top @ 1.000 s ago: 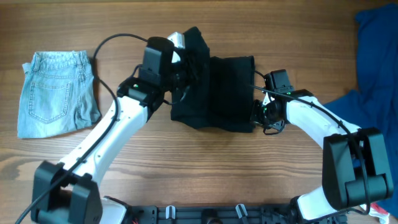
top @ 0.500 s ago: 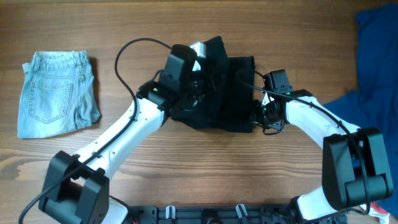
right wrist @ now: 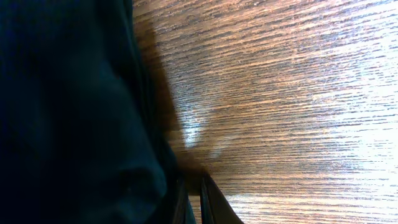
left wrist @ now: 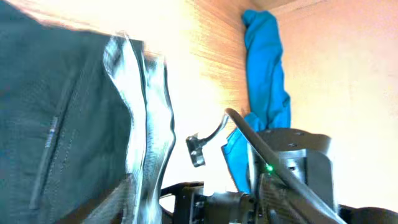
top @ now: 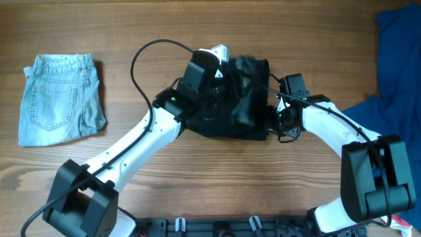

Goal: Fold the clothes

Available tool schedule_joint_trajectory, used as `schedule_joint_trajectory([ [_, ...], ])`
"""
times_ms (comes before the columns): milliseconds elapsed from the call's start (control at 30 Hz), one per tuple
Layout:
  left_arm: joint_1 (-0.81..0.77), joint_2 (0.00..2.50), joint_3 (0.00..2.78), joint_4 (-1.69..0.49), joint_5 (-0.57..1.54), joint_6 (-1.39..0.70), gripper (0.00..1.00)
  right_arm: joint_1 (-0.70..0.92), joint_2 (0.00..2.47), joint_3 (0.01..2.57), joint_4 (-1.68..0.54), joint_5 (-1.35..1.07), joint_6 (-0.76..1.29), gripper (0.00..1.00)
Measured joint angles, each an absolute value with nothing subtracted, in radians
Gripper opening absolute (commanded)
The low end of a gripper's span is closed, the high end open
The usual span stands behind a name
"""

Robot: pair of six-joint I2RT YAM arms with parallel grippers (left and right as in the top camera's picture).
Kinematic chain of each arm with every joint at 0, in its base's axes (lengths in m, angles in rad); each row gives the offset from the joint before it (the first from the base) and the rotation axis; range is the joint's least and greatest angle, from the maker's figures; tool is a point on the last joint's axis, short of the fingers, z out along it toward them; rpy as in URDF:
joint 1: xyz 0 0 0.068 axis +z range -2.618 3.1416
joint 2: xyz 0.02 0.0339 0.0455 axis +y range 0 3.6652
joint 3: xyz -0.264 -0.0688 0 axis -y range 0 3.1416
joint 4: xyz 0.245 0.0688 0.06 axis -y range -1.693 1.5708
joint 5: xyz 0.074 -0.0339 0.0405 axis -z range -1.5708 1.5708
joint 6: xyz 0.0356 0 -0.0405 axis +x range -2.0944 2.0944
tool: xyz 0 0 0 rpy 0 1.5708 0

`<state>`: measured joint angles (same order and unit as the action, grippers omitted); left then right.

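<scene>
Clothes (top: pixel 231 125) on wooden table (top: pixel 230 174)

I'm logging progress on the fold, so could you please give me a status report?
Left gripper is letting go of a raised flap of the clothes. Right gripper at their right edge, grip unclear. Denim shorts, blue fabric lie apart, not in the way.

1. The clothes (top: pixel 227 125) are plain black with no print; their waistband (left wrist: pixel 143 124) shows whitish-grey.
2. At the far left, the denim shorts (top: pixel 59 99) are a faded light blue.
3. At the far right, the loose fabric (top: pixel 398 52) is bright royal blue.
4. The table (top: pixel 217 178) is warm brown wood, streaked with darker grain.
5. The left arm (top: pixel 131 148) and right arm (top: pixel 329 122) have white shells and black joints.
</scene>
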<state>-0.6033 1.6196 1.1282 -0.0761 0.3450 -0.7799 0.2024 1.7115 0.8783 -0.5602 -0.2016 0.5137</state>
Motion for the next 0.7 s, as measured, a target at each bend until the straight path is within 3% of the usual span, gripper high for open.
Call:
schedule_joint_trajectory([
  [200,-0.586,1.62,1.131,-0.076,0.346,-0.779,0.67,0.202,1.711,0.878,-0.561,-0.202,0.514,0.1],
  [433,-0.478,1.62,1.139,-0.326,0.269,-0.733,0.64,0.179,1.705,0.92,-0.725,-0.192,0.491,0.1],
  [567,-0.428,1.62,1.139,-0.372,0.192,-0.684,0.6,0.13,1.614,1.042,-0.834,-0.175,0.487,0.11],
  [700,-0.405,1.625,1.139,-0.371,0.154,-0.62,0.6,0.131,1.482,1.132,-0.807,-0.228,0.431,0.14],
])
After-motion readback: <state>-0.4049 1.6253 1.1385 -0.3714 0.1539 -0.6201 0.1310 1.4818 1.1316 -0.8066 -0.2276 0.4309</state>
